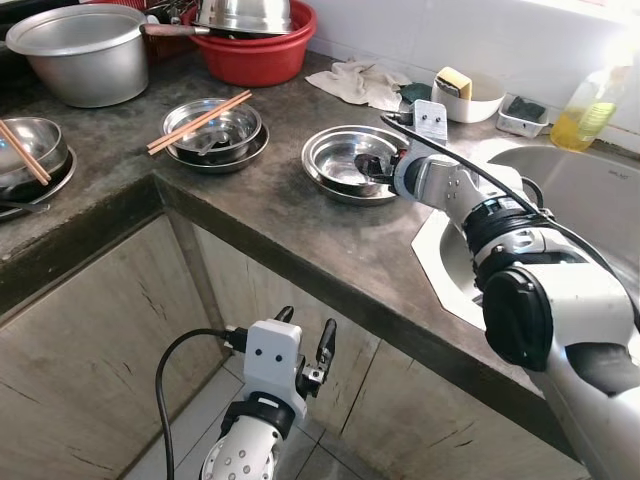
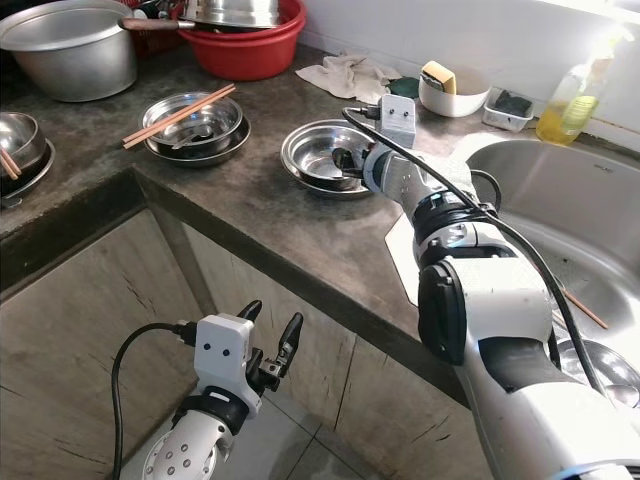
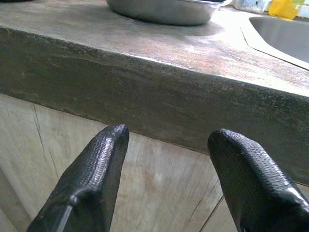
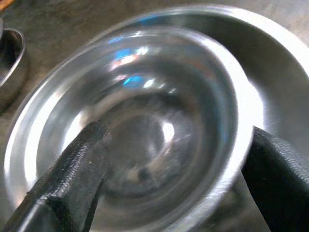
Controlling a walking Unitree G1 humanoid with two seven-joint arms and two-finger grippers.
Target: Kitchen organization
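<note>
A steel bowl [image 1: 345, 160] sits nested in a wider steel dish on the dark stone counter [image 1: 280, 230], just left of the sink. My right gripper [image 1: 372, 168] reaches into it, open. In the right wrist view one finger [image 4: 72, 179] is inside the inner bowl [image 4: 145, 125] and the other finger [image 4: 280, 179] is outside its rim, so they straddle the bowl's wall without closing on it. My left gripper [image 1: 308, 320] hangs low in front of the cabinet, open and empty, its fingers [image 3: 96, 174] pointing at the counter's edge [image 3: 154, 92].
A second bowl stack [image 1: 213, 135] carries chopsticks [image 1: 200, 122]; another bowl [image 1: 30, 150] lies far left. At the back stand a large pot [image 1: 80, 50], a red basin [image 1: 255, 50], a cloth [image 1: 360, 82], a sponge dish [image 1: 465, 95] and a soap bottle [image 1: 585, 110]. The sink [image 1: 590, 190] lies right.
</note>
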